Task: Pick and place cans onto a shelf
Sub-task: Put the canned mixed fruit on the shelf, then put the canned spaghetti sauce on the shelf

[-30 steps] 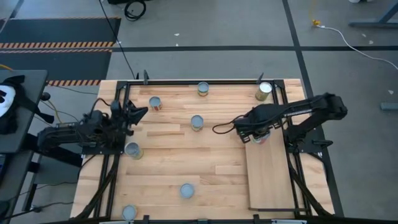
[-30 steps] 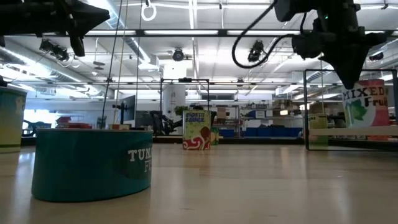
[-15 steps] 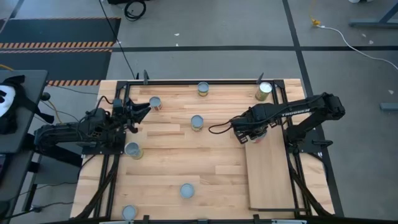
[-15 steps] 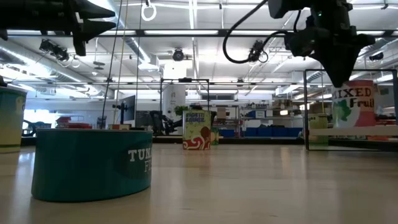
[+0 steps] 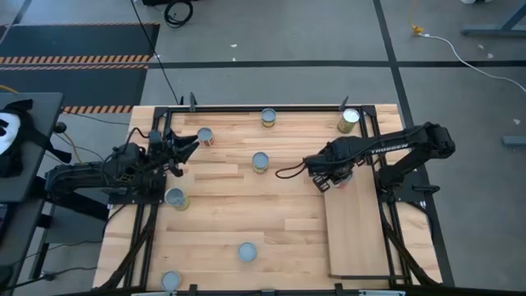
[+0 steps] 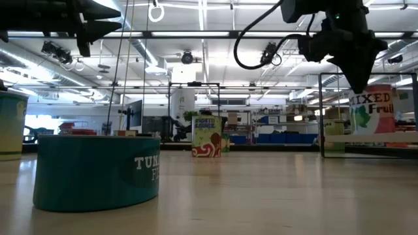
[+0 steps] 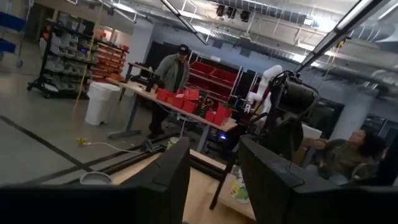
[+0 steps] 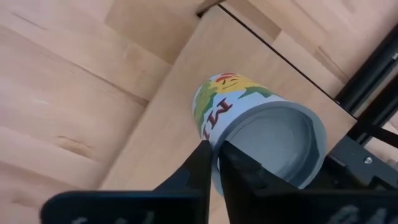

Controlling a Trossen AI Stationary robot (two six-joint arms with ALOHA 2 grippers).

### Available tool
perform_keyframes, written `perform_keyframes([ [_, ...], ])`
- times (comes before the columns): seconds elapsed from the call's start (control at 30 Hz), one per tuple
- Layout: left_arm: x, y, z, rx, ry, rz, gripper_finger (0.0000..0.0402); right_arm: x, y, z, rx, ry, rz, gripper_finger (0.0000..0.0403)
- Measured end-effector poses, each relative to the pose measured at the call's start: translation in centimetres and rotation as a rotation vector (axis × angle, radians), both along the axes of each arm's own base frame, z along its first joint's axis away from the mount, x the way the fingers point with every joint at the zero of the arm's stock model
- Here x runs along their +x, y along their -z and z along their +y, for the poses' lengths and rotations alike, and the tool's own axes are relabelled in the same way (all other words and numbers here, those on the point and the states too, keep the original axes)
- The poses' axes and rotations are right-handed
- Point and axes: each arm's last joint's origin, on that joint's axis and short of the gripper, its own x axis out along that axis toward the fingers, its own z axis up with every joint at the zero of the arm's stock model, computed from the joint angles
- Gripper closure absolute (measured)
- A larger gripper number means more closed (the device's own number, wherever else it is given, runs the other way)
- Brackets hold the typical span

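**Right arm over the shelf end, left arm waiting at the side**

Your high view lays out the whole tabletop (image 5: pixel 246 214): the shelf (image 5: pixel 355 234) lies along its right side, and loose cans sit at the top edge (image 5: pixel 269 117), the top right corner (image 5: pixel 348 120), the centre (image 5: pixel 260 162), the left (image 5: pixel 174 198) and the bottom (image 5: pixel 246 252).

The right gripper (image 5: pixel 322 182) hangs at the shelf's upper end, its fingers nearly closed on the fruit can's rim.

Your right wrist view shows the fruit can (image 8: pixel 261 140) standing upright on the shelf, its rim between the fingertips (image 8: pixel 202 163).

The low view adds a teal tuna can (image 6: pixel 98 172) close to the lens.

The left gripper (image 5: pixel 185 145) waits at the upper left, fingers (image 7: pixel 171 180) apart and empty, near another can (image 5: pixel 205 136).
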Motion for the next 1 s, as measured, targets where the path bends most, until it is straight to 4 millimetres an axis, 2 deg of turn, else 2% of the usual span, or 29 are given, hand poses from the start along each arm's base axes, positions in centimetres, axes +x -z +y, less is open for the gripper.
perform_keyframes([
  [0.2, -0.1, -0.1, 0.0, 0.013, -0.003, -0.005, 0.0257, -0.2, -0.4, 0.0, 0.029, 0.014, -0.049, 0.0389],
  [0.53, -0.1, -0.1, 0.1, 0.011, -0.056, -0.002, 0.0257, -0.5, -1.0, 0.1, 0.039, 0.033, -0.06, 0.0328],
  [0.63, -0.2, -0.3, 0.1, 0.025, -0.052, 0.029, 0.0255, -0.3, -2.1, 0.0, 0.036, 0.006, -0.079, 0.0307],
  [0.73, -0.6, -1.8, 0.0, 0.063, -0.038, 0.129, 0.0247, -0.2, -4.2, 0.0, 0.022, -0.028, -0.1, 0.0286],
  [0.87, -1.7, -4.4, -0.1, 0.088, -0.038, 0.242, 0.0235, 1.6, -7.1, -0.1, -0.02, -0.11, -0.224, 0.0268],
  [1.0, -2.8, -6.1, -0.2, 0.089, -0.035, 0.308, 0.0233, 5.7, -8.5, 0.3, -0.07, -0.315, -0.342, 0.0267],
])
